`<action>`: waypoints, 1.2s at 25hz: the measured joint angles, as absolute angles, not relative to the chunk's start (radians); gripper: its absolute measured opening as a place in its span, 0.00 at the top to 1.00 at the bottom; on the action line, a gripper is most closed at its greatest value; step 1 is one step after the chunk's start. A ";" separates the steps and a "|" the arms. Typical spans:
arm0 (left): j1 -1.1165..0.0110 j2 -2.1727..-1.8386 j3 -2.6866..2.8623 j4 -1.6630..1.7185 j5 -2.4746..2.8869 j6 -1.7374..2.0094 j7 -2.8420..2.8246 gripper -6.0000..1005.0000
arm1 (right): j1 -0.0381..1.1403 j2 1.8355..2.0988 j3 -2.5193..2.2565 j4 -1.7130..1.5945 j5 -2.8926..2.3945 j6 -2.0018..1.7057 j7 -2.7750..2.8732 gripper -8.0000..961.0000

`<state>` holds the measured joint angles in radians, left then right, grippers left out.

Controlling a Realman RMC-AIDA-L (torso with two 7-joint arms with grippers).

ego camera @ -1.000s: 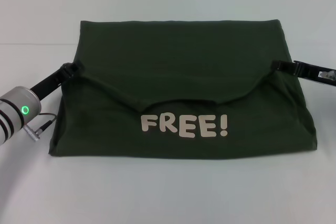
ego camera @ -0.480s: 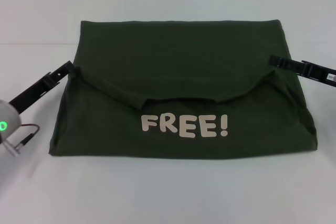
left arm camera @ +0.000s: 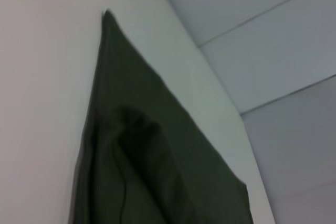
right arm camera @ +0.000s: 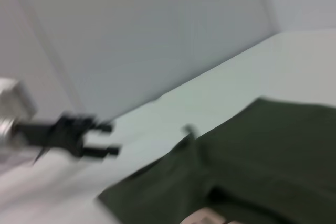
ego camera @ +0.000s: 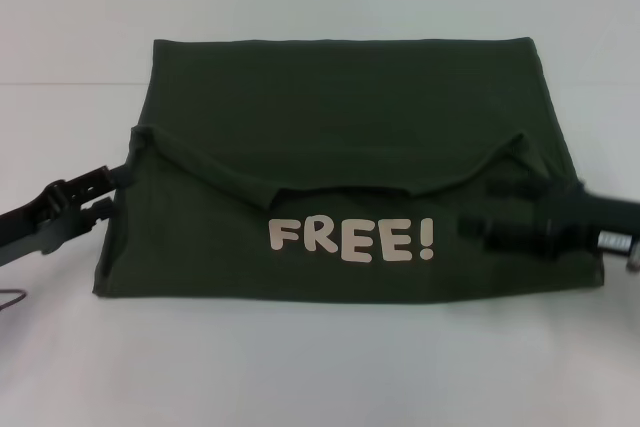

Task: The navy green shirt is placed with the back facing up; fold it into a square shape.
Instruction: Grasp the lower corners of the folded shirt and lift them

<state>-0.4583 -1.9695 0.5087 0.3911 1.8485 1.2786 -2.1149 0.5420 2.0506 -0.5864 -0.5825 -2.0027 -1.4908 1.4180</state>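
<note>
The shirt (ego camera: 345, 162) lies flat mid-table (ego camera: 320, 367), its near half folded up so the lettering (ego camera: 352, 239) shows, while the left gripper (ego camera: 112, 193) at its left edge and the right gripper (ego camera: 480, 214) over its right side both spread wide, likely for side folds.

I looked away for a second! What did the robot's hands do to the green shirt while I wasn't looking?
Both grippers let go of the shirt's side edges and moved nearer the robot. The right gripper, open, now hovers over the navy green shirt beside the lettering; the left gripper, open, sits at its left edge. The shirt stayed folded, unmoved.
</note>
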 joint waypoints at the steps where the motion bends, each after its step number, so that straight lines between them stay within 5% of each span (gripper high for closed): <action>1: -0.445 -1.954 0.518 0.427 1.898 1.322 -2.203 0.27 | 0.534 2.062 -0.620 -0.583 -2.028 -1.525 1.339 0.04; 14: -0.463 -1.917 0.519 0.560 2.133 1.436 -2.331 0.28 | 0.517 2.088 -0.733 -0.573 -2.078 -1.550 1.209 0.04; 30: -0.470 -1.965 0.581 0.550 2.151 1.278 -2.186 0.28 | 0.512 2.089 -0.730 -0.571 -2.071 -1.553 1.213 0.08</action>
<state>-0.4698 -1.9646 0.5810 0.5504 2.1508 1.2782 -2.1858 0.5119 2.0893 -0.7295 -0.5706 -2.0712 -1.5535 1.2126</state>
